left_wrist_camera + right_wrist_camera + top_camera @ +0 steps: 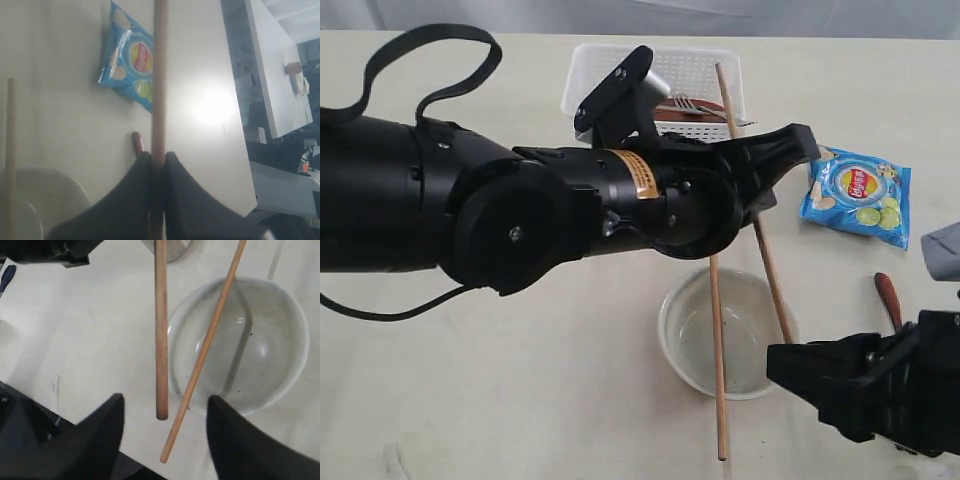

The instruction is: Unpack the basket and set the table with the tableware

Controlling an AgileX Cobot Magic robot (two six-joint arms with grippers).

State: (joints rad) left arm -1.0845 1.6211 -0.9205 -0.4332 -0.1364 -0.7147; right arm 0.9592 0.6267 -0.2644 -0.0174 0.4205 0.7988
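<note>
My left gripper (772,172) (159,156) is shut on a wooden chopstick (769,268) (159,75), holding it slanted above the table (520,380). The stick's upper end reaches over the white basket (620,62); its lower end hangs near the bowl's right rim. The second chopstick (718,350) (207,342) lies across the off-white bowl (745,345) (270,340), one end on the table. My right gripper (786,366) (165,400) stands open near the front right, and the held chopstick's free end (161,365) hangs between its fingers without touching them. A reddish-brown spoon (887,298) (137,142) lies right of the bowl.
A blue chips bag (857,195) (129,60) lies on the table to the right of the basket. A steel fork (686,103) shows inside the basket behind my left arm, which hides part of the table's left half. The table's right edge (235,110) runs beyond the bag.
</note>
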